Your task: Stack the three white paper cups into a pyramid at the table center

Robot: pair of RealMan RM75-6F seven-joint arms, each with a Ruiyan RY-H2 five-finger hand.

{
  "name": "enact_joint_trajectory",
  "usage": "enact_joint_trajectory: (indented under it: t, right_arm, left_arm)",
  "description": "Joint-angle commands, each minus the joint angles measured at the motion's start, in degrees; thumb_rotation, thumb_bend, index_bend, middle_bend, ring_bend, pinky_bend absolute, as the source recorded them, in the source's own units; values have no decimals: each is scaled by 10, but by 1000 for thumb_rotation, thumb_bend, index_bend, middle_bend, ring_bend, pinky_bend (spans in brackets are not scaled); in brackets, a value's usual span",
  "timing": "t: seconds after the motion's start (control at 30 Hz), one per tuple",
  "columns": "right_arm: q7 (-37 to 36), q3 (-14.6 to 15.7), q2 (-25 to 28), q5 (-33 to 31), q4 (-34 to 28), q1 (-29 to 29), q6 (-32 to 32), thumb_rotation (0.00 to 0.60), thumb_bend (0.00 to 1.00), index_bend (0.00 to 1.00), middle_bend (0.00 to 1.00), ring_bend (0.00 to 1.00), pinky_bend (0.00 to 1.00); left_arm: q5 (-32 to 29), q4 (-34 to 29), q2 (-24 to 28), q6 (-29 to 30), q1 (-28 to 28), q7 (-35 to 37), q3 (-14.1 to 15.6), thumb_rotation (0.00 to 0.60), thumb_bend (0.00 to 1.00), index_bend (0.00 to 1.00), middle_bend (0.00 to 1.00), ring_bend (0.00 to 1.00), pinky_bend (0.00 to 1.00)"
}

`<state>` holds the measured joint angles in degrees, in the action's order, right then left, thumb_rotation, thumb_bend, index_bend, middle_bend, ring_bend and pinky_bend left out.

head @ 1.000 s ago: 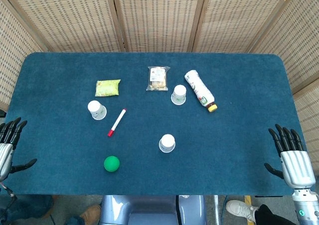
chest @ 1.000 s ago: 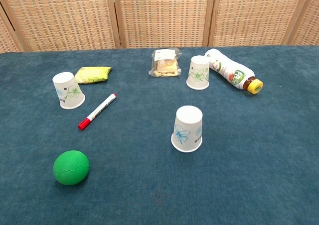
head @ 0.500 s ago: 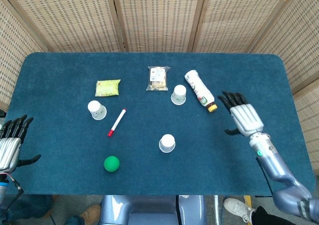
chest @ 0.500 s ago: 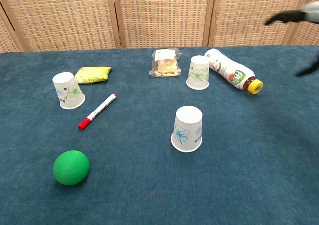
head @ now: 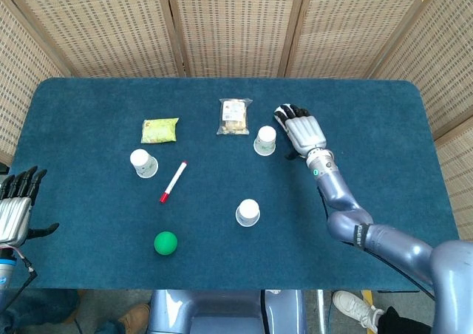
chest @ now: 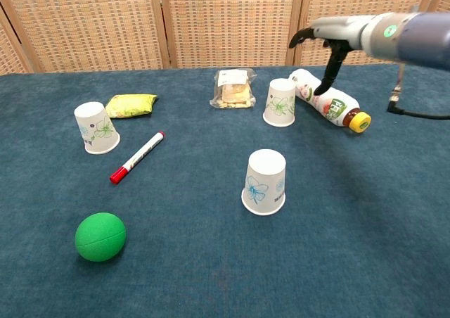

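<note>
**Right hand over bottle, cups all apart**

Head view: three white cups sit upside down on the blue table (head: 369,112), well apart from one another. Left cup (head: 143,163) is near the left side, just beside the marker (head: 173,182). Back cup (head: 265,140) is right of the snack bag (head: 234,117). Front cup (head: 247,213) stands alone near the table's middle, closer to the front edge. Right hand (head: 301,130) is over the bottle, back of the hand up, fingers spread, holding nothing; it hides most of the bottle here. It is just right of the back cup, not touching it. Left hand (head: 16,209) is off the table's left front corner, fingers apart, empty. Yellow-green packet (head: 160,130) lies behind the left cup, green ball (head: 165,242) near the front.

Chest view: right hand (chest: 330,40) hangs above the bottle (chest: 327,105), fingers loose and pointing left, only the thumb pointing down, nothing gripped. The thumb tip is close to the bottle's body; can't tell if it touches. The bottle lies on its side, yellow cap to the right, just beside the back cup. Left hand is out of this view.
</note>
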<state>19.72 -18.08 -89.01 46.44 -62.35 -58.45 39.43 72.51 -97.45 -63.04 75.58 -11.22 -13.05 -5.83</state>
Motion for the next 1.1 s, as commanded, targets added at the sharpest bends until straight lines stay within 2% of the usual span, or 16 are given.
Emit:
enact_joint_trajectory:
  t: [0.03,0.2,0.43,0.6,0.73,0.83,0.93,1.03,1.1]
  right_arm:
    - [3,2,-54,-10,66,-29,-21,600,42,227,246,174,293]
    - [-24,1,-122,5,175,-52,-41,600,107,283,299,223,356]
    - [-72,-15,-171,25,263,-76,-72,600,147,296,309,232,363]
    - [-92,-22,-207,37,329,-95,-98,600,201,358,344,262,370]
    - [-102,-23,-231,51,374,-105,-99,600,322,432,429,348,484]
    - [-115,-22,-237,65,389,-105,-100,600,411,499,486,415,558]
    - [-128,-19,-236,81,387,-102,-98,600,461,514,499,432,585]
    - [-145,-16,-228,100,367,-95,-88,600,479,515,499,433,588]
    - [-161,-11,-215,120,333,-90,-72,600,480,515,499,434,588]
  left_arm:
    - [-2,0,0,-3,-2,0,-1,600,0,0,0,0,0]
    - [-10,4,-1,-13,-8,0,-1,600,0,0,0,0,0]
    - [-20,8,-2,-26,-14,-1,0,600,0,0,0,0,0]
    - [-29,11,-3,-32,-17,-1,-1,600,0,0,0,0,0]
    - [-35,12,-3,-35,-19,-1,-3,600,0,0,0,0,0]
    - [-39,13,-3,-38,-21,-2,-2,600,0,0,0,0,0]
    - [-38,11,-2,-40,-22,-2,-1,600,0,0,0,0,0]
    - [-34,9,-1,-38,-22,0,1,600,0,0,0,0,0]
    - [-29,5,1,-35,-20,1,3,600,0,0,0,0,0]
